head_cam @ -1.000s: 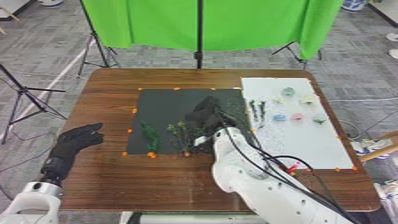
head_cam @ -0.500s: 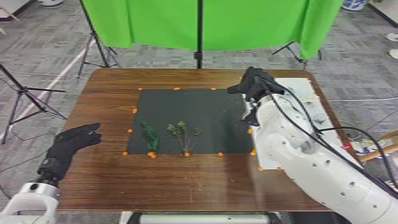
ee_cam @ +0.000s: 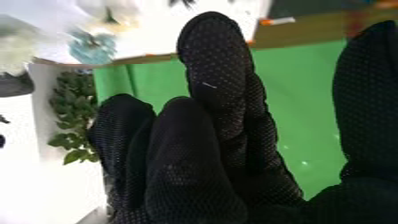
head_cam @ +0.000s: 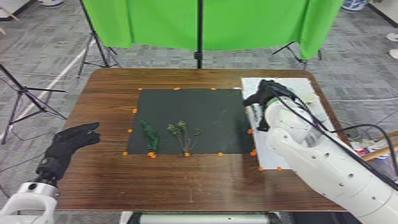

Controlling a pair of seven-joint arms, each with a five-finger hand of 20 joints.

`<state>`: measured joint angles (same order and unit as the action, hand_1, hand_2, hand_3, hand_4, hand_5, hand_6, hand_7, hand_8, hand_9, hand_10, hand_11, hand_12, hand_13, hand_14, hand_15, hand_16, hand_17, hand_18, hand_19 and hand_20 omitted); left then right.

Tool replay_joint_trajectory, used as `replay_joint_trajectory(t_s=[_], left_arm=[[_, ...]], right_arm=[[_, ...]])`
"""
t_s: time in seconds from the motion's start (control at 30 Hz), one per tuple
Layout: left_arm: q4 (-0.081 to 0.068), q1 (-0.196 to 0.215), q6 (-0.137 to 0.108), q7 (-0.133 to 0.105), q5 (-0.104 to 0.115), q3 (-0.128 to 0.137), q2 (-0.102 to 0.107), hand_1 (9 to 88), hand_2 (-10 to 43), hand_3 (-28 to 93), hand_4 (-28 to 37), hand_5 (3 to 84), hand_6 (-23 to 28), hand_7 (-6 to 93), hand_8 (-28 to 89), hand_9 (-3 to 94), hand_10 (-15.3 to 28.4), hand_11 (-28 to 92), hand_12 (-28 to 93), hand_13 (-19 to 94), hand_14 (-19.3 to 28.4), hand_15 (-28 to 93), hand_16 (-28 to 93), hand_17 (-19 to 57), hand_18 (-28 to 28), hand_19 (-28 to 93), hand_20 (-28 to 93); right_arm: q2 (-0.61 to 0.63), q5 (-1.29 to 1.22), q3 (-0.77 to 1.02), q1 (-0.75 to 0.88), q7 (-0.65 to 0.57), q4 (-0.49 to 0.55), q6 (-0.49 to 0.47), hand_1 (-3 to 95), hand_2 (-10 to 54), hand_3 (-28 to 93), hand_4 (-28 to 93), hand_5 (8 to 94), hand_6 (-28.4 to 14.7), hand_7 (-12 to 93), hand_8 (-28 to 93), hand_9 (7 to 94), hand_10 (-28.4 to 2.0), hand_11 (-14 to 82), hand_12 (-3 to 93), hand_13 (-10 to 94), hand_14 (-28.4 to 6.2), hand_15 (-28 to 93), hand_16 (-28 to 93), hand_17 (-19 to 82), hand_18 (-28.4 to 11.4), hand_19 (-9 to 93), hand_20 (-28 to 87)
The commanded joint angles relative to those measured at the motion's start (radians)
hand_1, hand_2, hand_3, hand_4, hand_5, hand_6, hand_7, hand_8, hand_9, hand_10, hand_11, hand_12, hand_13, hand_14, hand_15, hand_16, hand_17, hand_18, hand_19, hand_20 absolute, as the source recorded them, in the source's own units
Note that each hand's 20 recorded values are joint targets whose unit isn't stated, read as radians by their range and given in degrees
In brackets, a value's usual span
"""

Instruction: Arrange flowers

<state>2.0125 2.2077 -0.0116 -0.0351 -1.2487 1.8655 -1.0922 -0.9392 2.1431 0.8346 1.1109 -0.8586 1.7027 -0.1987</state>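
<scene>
My right hand point(head_cam: 266, 93) is over the upper left part of the white sheet point(head_cam: 269, 162), its fingers extended. In the right wrist view the right hand point(ee_cam: 191, 165) is only slightly open, fingers and thumb apart with nothing between them. A blurred teal flower point(ee_cam: 91, 47) and a pale flower point(ee_cam: 16, 50) lie beyond its fingertips. On the black sheet point(head_cam: 187, 104) lie a dense green sprig point(head_cam: 150, 137) and, to its right, a thin branching sprig point(head_cam: 185, 136). My right arm covers much of the white sheet and what lies there. The left hand point(head_cam: 73, 140) is open over the table's left side.
Orange tape marks point(head_cam: 152, 155) line both sheets on the brown table point(head_cam: 178, 187). A green cloth point(head_cam: 151, 25) hangs behind on black stands. A leafy plant point(ee_cam: 75, 115) appears in the right wrist view.
My right hand has moved from the black sheet to the right, over the white sheet, and then a little lower. Both sprigs on the black sheet are uncovered. The left hand has barely moved.
</scene>
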Motion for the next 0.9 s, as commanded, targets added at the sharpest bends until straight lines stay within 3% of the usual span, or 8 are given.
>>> replay_joint_trajectory(t_s=[0.03,0.9], left_arm=[[0.000,0.014,0.008,0.011,-0.005,0.006,-0.001,32.0,5.7,64,-17.5,46.9,5.2,13.9,-6,47.5,14.7,25,14,38,19.3,29,1,4.7,16.3,29,30],[-0.004,0.004,0.012,0.014,-0.006,-0.004,-0.007,31.9,5.1,64,-17.5,46.8,5.4,13.7,-6,47.5,14.8,24,13,37,19.2,29,1,4.7,16.2,29,29]], right_arm=[[0.025,0.013,-0.007,0.027,-0.025,-0.018,-0.004,31.2,-9.5,59,-11,73.8,-7.2,13,-6,85.1,-14.7,38.0,34.1,92,-1.5,70,44,60,-20.2,93,65],[0.005,0.087,-0.111,0.058,-0.002,-0.076,0.020,28.4,-9.5,57,-12,79.5,-7.2,16,-6,86.8,-14.6,38.0,32.9,93,-1.1,67,44,61,-19.5,93,62]])
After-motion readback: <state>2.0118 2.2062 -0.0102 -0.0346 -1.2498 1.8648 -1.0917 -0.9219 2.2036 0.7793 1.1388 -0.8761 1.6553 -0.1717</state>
